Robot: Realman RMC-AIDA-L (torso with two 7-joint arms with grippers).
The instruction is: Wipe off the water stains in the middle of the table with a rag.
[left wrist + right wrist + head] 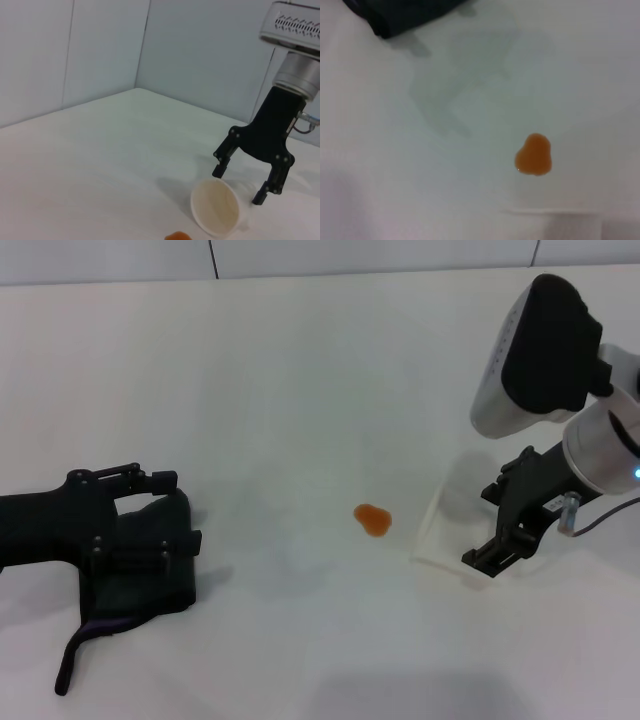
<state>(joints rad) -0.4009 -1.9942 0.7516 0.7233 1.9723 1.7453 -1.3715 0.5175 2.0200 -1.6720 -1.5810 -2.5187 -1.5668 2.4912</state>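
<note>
Plain pale grey wall panels [100, 55] with vertical seams [143, 44] meet in a corner. Even, soft light. Panels run along the far edge [300, 258].

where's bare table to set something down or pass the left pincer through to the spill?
Bare table spans the whole far half, plus the strip between the rag and the orange water stains: a straight lane. The near edge is bare too. Crowded: the left pincer sits over the rag; the right pincer, open, straddles the tipped paper cup beside the stain.
</note>
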